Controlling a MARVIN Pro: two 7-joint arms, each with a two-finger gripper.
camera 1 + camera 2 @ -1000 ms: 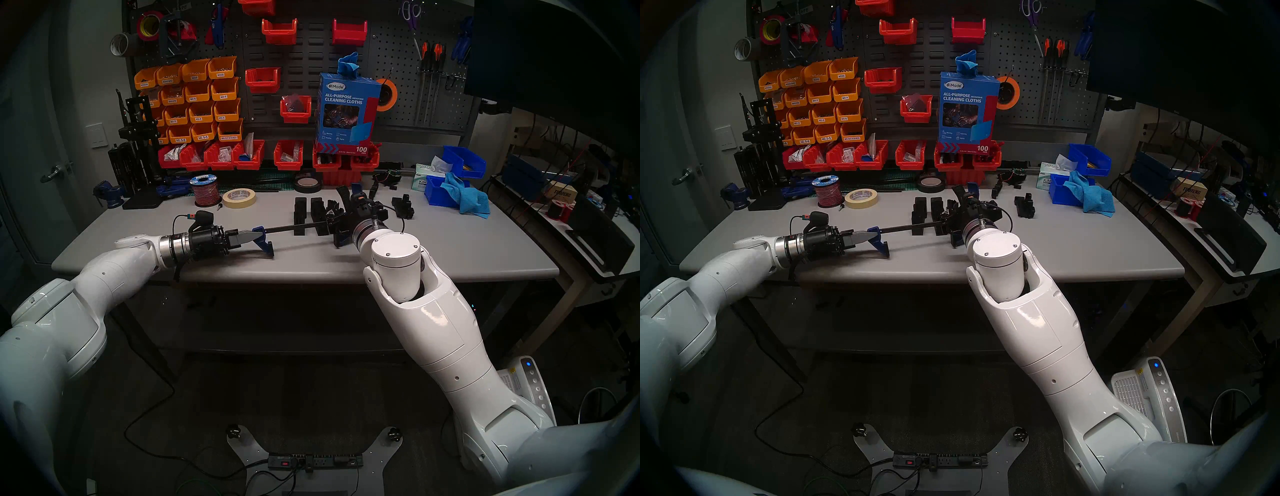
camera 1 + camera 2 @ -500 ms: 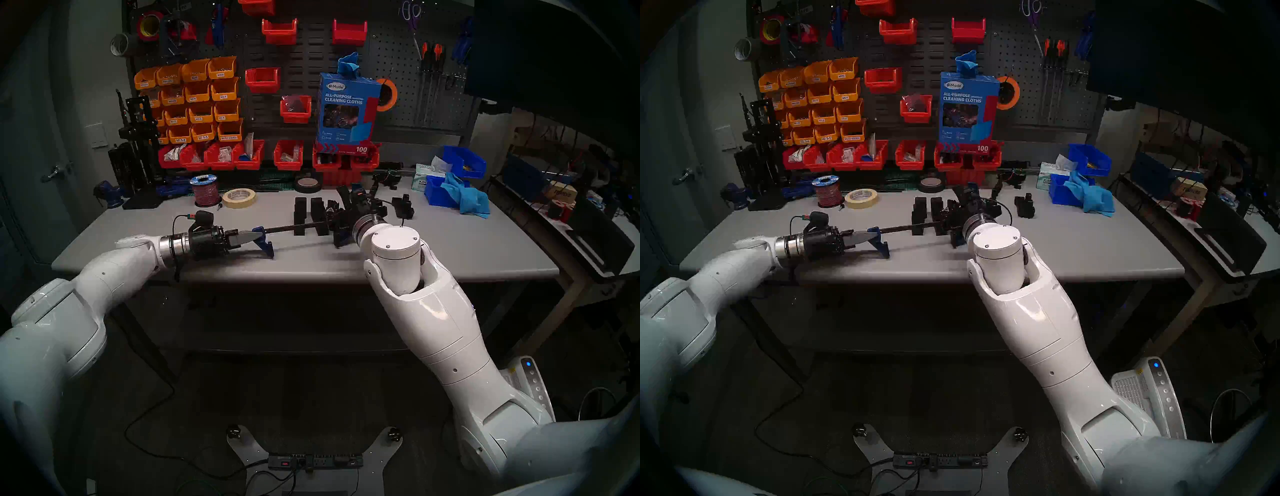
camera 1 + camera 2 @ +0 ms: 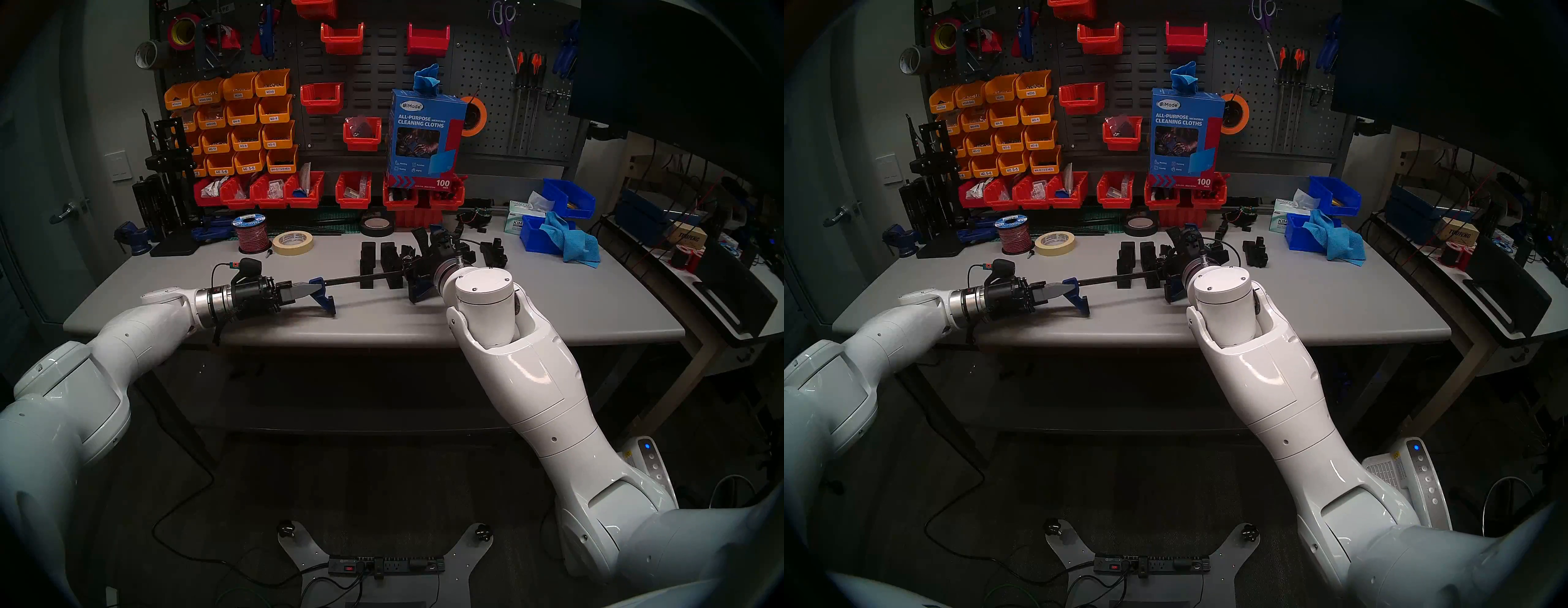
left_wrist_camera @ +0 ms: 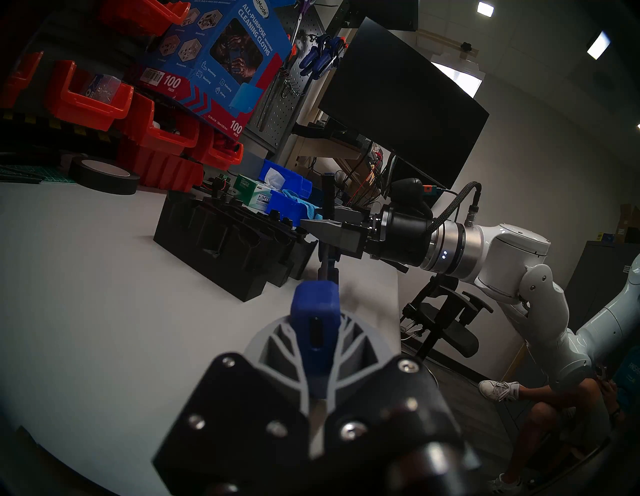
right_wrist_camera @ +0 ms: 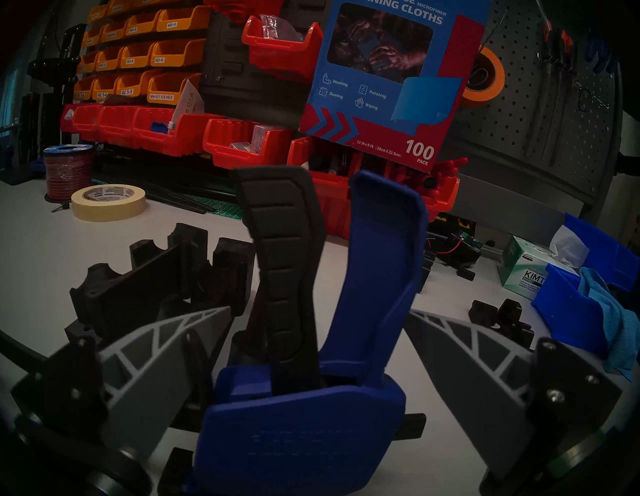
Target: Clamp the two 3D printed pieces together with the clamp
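Blue end jaw of the clamp [image 3: 321,293] is pinched by the left tool [image 3: 306,290]. The right tool [image 5: 317,350], fingers apart, straddles the trigger handle [image 5: 332,277] unclosed. Both levers should be centred before squeezing, with the bar kept level beside the two 3D printed pieces [image 3: 379,264].

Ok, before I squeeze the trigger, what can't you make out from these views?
- Head views: the clamp crosses in front of the two pieces; whether they sit between its blue ends is hidden by black on black.
- Head views: the right gripper is hidden behind its own wrist.
- Right wrist view: the trigger handle stands between open fingers; contact cannot be told.
- Left wrist view: the far clamp end is behind the right gripper.
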